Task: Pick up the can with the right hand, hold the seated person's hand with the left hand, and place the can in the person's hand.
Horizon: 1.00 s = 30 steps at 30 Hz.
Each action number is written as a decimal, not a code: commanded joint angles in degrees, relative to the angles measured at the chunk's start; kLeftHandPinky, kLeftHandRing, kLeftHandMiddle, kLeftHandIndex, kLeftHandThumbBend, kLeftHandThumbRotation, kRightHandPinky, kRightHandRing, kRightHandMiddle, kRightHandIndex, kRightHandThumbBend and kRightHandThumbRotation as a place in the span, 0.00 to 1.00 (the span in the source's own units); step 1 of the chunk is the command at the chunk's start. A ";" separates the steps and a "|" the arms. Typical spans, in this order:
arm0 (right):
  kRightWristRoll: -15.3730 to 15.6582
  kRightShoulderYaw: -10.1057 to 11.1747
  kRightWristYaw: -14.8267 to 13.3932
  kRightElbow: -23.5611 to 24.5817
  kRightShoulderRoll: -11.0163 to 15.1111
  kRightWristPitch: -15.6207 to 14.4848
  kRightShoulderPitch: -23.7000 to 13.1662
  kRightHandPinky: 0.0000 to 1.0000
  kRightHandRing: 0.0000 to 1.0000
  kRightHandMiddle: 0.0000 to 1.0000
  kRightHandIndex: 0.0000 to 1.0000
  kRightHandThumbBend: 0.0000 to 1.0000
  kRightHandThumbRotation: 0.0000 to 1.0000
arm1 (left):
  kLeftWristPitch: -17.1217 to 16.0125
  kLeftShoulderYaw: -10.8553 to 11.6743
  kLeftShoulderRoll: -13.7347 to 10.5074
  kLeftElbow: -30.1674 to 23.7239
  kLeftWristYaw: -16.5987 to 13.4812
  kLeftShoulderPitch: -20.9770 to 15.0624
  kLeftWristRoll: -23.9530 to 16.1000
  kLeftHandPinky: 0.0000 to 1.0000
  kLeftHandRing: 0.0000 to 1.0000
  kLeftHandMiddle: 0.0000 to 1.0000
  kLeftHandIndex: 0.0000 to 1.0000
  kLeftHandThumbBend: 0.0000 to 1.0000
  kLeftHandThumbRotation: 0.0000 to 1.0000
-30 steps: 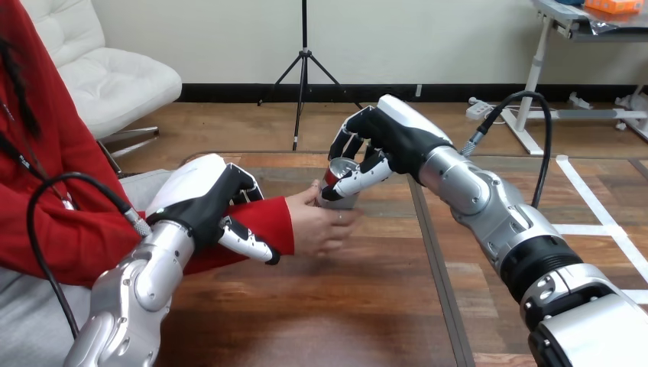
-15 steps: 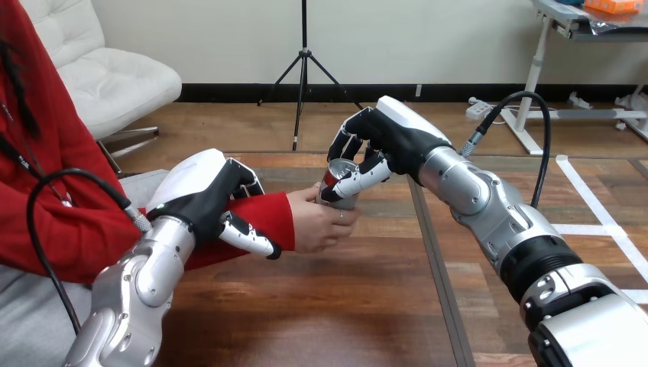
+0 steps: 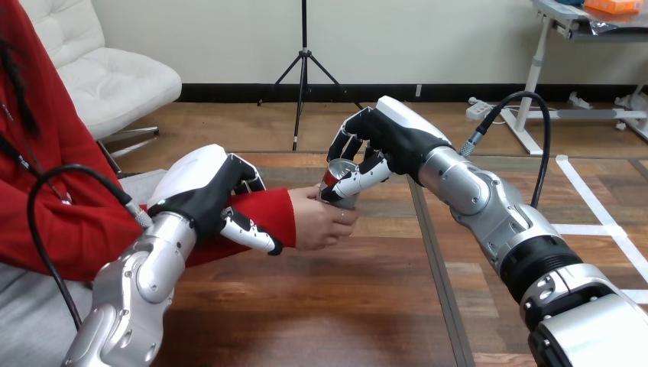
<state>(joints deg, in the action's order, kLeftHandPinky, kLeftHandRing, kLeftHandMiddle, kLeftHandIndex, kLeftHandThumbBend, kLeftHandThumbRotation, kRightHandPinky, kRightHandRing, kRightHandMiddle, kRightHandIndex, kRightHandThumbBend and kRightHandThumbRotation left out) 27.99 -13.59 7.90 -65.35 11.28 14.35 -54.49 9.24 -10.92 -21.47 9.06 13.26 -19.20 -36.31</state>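
- Can is seen upright above the table, near mid-view, with its lower part set against the person's hand.
- Can is clasped from above by the right hand: fingers are curled round the far side and the thumb is laid across the near side.
- Both the right hand and the person's hand are on the can.
- Person's forearm, in a red sleeve, is gripped by the left hand: fingers are curled over the top and the thumb is laid along the near side.
- Done, as judged: pick-up, support of the person's arm, delivery to the palm.
- Left, as judged: can to be let go by the right hand, then the arm drawn back.
- Count: 1 can, 1 person's hand, 2 robot hands.
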 commanded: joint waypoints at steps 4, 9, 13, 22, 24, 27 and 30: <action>-1.40 0.11 -0.06 10.95 -1.27 2.27 -12.71 0.23 0.29 0.38 0.44 0.59 0.00 | -3.46 2.25 3.34 -10.24 -2.80 -17.13 3.57 0.23 0.29 0.38 0.40 0.72 0.00; -1.55 0.30 -0.14 10.86 -1.13 2.17 -12.52 0.24 0.31 0.39 0.45 0.59 0.00 | -3.32 2.35 3.43 -10.47 -2.69 -17.00 3.77 0.23 0.29 0.39 0.40 0.72 0.00; -1.73 0.72 -0.01 10.39 -0.16 1.50 -11.89 0.32 0.41 0.47 0.50 0.59 0.05 | -3.89 2.29 1.75 -10.87 0.34 -16.63 4.91 0.25 0.31 0.40 0.41 0.75 0.00; -2.05 1.19 0.35 10.57 0.80 1.18 -11.41 0.46 0.55 0.59 0.60 0.65 0.39 | -2.47 -0.08 -2.55 -12.26 6.80 -17.16 1.13 0.38 0.47 0.53 0.55 0.88 0.17; -2.11 1.28 0.42 10.59 1.02 1.35 -11.31 0.47 0.57 0.60 0.62 0.65 0.47 | -1.82 -0.11 -2.80 -12.69 8.32 -17.20 1.14 0.42 0.51 0.56 0.58 0.92 0.23; -2.23 1.46 0.59 10.56 1.47 1.71 -11.11 0.49 0.59 0.62 0.64 0.66 0.61 | -0.89 -0.20 -3.32 -13.33 10.86 -17.28 1.21 0.49 0.58 0.62 0.63 0.97 0.32; -2.31 1.61 0.71 10.59 1.93 2.06 -10.87 0.51 0.60 0.64 0.65 0.67 0.70 | 0.08 -0.10 -3.54 -13.88 12.96 -17.32 1.56 0.54 0.63 0.66 0.67 0.98 0.36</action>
<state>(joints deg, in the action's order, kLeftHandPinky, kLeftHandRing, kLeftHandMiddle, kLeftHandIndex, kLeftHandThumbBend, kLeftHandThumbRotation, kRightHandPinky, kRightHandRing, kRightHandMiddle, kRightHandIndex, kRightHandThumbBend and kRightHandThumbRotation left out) 27.83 -13.55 8.71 -65.13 11.32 14.33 -54.49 10.03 -10.72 -23.42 8.45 20.81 -21.32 -35.88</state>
